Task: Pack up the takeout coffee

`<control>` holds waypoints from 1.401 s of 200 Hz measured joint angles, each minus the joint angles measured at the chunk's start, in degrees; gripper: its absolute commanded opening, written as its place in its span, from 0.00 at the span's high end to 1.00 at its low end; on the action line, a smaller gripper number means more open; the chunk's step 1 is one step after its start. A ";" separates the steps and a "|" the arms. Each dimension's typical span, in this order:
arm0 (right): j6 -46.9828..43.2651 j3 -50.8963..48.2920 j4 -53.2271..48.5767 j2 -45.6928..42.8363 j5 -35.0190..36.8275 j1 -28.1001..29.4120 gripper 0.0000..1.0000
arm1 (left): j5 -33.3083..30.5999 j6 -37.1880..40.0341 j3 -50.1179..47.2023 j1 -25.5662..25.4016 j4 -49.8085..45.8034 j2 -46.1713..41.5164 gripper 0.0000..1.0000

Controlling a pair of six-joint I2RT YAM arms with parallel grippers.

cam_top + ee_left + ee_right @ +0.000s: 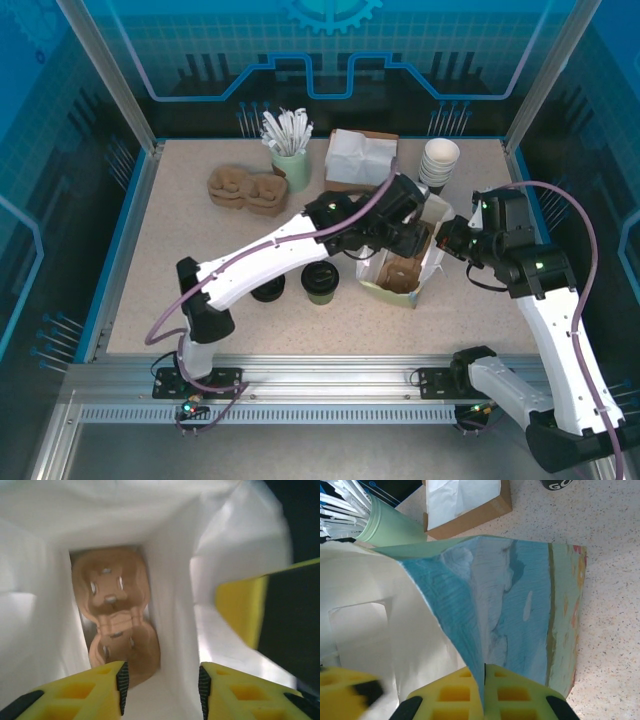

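While the right claw [482,674] pinches the paper bag [520,605], the left claw [161,674] gapes over a moulded pulp tray [112,600].

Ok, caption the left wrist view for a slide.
Left gripper at the mouth of the white paper bag, a brown cup carrier lying at its bottom.

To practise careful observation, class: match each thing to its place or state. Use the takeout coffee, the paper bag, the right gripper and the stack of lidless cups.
Things:
1 takeout coffee
2 paper bag
3 right gripper
4 stack of lidless cups

Places or states:
A shut on the bag's rim
B at the far edge of the table
C holds a cardboard cup carrier
D standing on the table, outside the bag

Pairs: 1-D; 2-C; 3-A; 4-B
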 measured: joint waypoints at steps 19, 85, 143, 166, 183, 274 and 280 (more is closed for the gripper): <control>0.39 0.00 0.00 -0.17 0.00 0.00 1.00 | 0.13 -0.42 -2.25 -0.22 0.42 1.27 0.63; 1.44 0.00 -0.02 -0.83 -0.02 0.00 1.00 | 0.15 -1.55 -5.68 -0.22 3.65 2.05 0.66; 2.58 -0.57 0.17 -1.03 -0.79 0.00 1.00 | 0.13 -1.90 -6.16 -0.22 4.63 5.62 0.65; 3.02 -0.92 0.20 -1.03 -1.44 0.00 1.00 | 0.13 -1.90 -6.25 -0.22 4.70 6.45 0.65; 3.30 -1.38 0.59 -1.16 -1.88 0.00 1.00 | 0.15 -1.92 -6.25 -0.20 4.79 7.02 0.65; 3.41 -3.96 2.43 -3.67 -3.61 0.00 1.00 | 3.19 -2.38 -6.25 0.70 5.49 9.73 0.61; 3.41 -4.11 2.60 -3.72 -3.91 0.00 1.00 | 3.19 -2.86 -6.25 0.72 5.46 9.84 0.61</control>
